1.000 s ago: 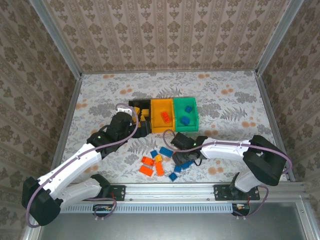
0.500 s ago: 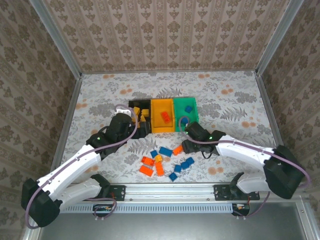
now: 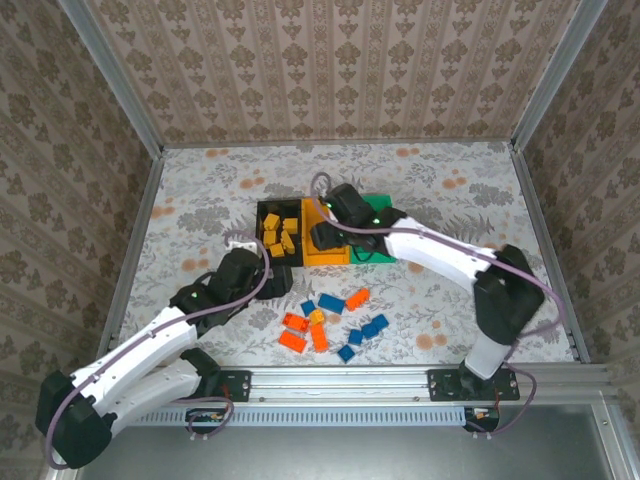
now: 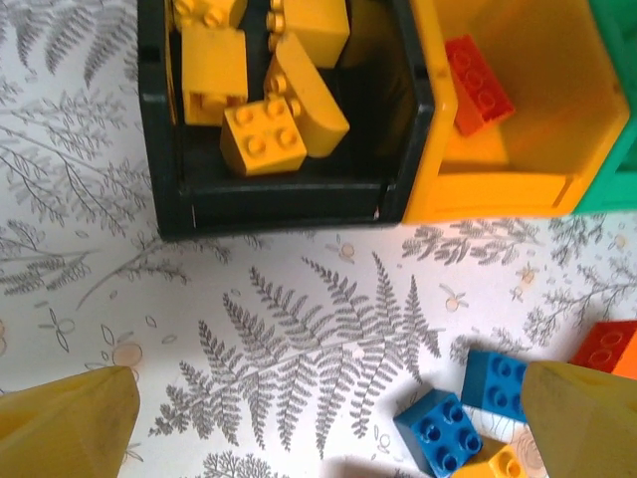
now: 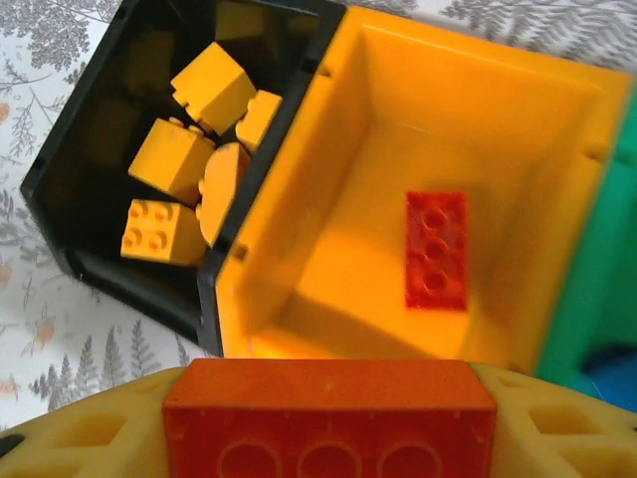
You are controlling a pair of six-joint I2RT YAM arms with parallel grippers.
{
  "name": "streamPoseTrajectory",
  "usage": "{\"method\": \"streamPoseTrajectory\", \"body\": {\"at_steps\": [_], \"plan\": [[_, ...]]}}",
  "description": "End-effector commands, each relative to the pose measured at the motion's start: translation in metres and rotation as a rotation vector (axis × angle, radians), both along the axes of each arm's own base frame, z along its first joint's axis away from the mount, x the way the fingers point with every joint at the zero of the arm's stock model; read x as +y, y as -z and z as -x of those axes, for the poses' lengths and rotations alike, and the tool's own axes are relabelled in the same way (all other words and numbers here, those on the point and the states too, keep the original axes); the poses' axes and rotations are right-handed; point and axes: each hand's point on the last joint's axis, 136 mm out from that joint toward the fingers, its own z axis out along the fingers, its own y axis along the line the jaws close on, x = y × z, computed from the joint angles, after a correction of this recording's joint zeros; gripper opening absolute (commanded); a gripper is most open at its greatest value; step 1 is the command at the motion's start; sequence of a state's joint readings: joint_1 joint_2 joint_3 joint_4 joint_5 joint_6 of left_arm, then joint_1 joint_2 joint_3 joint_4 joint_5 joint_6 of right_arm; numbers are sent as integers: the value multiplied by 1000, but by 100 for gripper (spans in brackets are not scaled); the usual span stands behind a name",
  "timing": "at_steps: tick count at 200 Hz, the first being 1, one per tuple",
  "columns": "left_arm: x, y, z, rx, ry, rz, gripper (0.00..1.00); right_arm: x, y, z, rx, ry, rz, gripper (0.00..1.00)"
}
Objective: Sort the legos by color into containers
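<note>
The sort was partly done. The black bin (image 4: 289,204) held a heap of yellow bricks (image 5: 164,159), the yellow-orange bin (image 5: 478,90) held one red brick (image 5: 435,249) flat on its floor, and the green bin (image 5: 597,259) showed a glimpse of blue at its near corner. Roughly ten loose legos (image 3: 331,301) lay on the table (image 3: 200,190) in front of the bins, blue and red-orange with at least one yellow among them, so about half the work seemed left.

The right gripper (image 5: 328,418) was clamped on a red-orange brick (image 5: 328,403), held lengthwise between its pads above the near rim of the yellow-orange bin — well placed, I judged, for a drop beside the brick already inside. The left gripper (image 4: 328,428) hung with its fingers spread wide and nothing between them, over bare table just short of the black bin.

Room was decent. The yellow-orange bin was nearly empty (its walls were the only edges to mind), and the loose pile sat between the two arms, apart from the near rail (image 3: 340,378) — though the bricks lay close enough together that fingers could nudge a neighbour.
</note>
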State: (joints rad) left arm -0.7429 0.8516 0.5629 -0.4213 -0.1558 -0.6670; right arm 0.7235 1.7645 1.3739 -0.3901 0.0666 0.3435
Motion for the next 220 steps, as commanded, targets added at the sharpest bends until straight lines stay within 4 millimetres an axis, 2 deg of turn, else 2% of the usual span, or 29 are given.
{"method": "streamPoseTrajectory", "body": {"at_steps": [1,32,42,52,80,105,128,135,137,160,178,199,204,220], "plan": [[-2,10,9,39,10,4,100,9,15,-26,36,10,12,52],[-11,14,13,46,57,-13,100,20,32,-52,69,25,22,54],[-15,15,14,51,75,-23,100,23,34,-56,75,29,23,59],[-18,16,16,55,95,-37,100,25,33,-58,76,33,19,68],[-28,16,19,56,145,-69,100,25,18,-58,55,40,-11,84],[-46,12,20,36,228,-100,100,14,-2,-52,22,64,-44,88],[-74,5,18,7,342,-145,99,-12,-15,-40,9,118,-99,88],[-84,3,17,-3,381,-162,100,-23,-12,-35,15,141,-108,88],[-88,3,18,-6,396,-164,100,-25,-17,-33,6,143,-120,88],[-125,4,19,-31,545,-230,97,-66,-11,-14,27,216,-158,88],[-153,16,23,-17,653,-290,93,-96,-7,2,44,270,-188,88],[-174,34,25,17,720,-354,87,-127,-3,17,51,327,-201,89],[-178,38,25,28,729,-363,86,-134,-11,21,30,335,-216,89],[-188,49,25,48,754,-380,83,-150,-15,29,15,360,-222,89]]}}
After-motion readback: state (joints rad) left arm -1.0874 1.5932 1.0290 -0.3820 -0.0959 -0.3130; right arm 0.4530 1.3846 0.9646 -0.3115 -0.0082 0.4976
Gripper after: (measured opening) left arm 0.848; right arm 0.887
